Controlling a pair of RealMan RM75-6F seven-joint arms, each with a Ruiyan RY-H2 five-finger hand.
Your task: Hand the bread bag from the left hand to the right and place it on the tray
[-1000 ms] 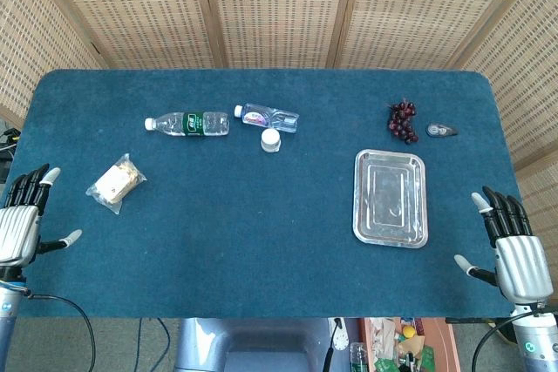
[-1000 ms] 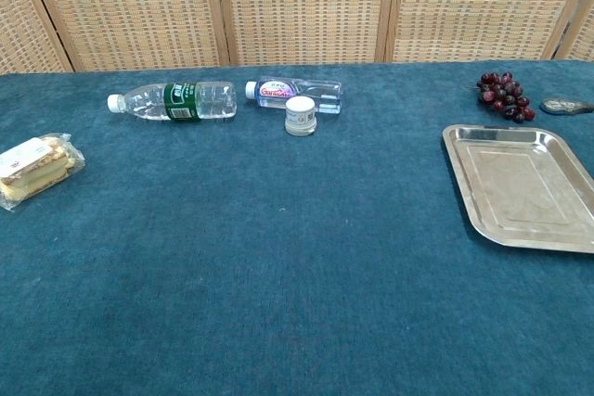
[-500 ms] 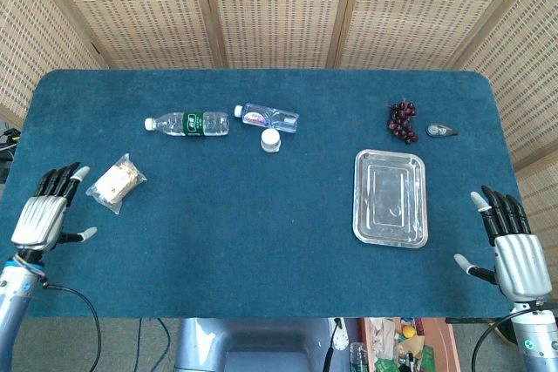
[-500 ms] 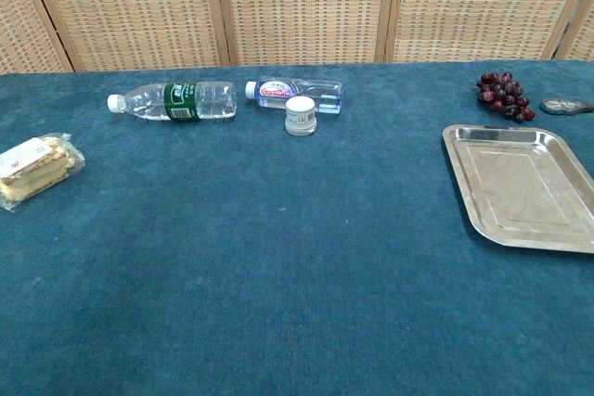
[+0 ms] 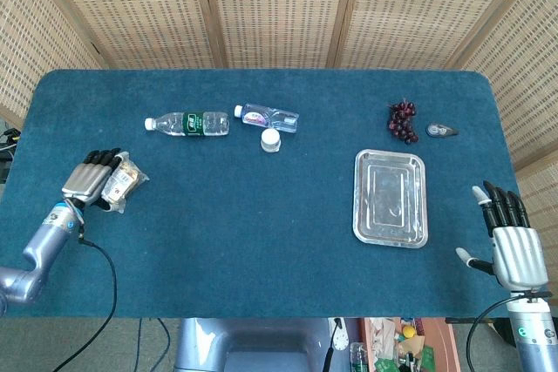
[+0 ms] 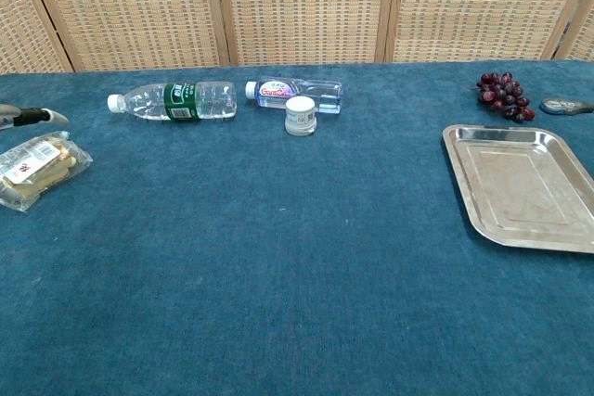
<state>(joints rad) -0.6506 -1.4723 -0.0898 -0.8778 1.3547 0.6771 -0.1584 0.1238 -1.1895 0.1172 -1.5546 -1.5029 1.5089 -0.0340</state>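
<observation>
The bread bag (image 5: pixel 125 182), clear plastic with a pale label, lies on the blue table at the left; in the chest view the bread bag (image 6: pixel 42 166) is at the left edge. My left hand (image 5: pixel 87 179) lies against the bag's left side with its thumb and fingers open on either side of it and not closed around it. Only one fingertip (image 6: pixel 42 118) of that hand shows in the chest view, just above the bag. My right hand (image 5: pixel 508 234) hovers with fingers spread by the table's right front corner, holding nothing. The steel tray (image 5: pixel 391 198) sits bare at the right, also seen as the tray (image 6: pixel 524 187).
A green-labelled water bottle (image 5: pixel 187 123), a smaller clear bottle (image 5: pixel 269 117) and a small white jar (image 5: pixel 271 139) lie at the back centre. Dark grapes (image 5: pixel 402 120) and a small grey object (image 5: pixel 442 130) sit behind the tray. Wicker screens stand behind the table.
My left hand has moved from the table's left edge inward to the bread bag, which has shifted and turned slightly. The right hand has barely moved.
</observation>
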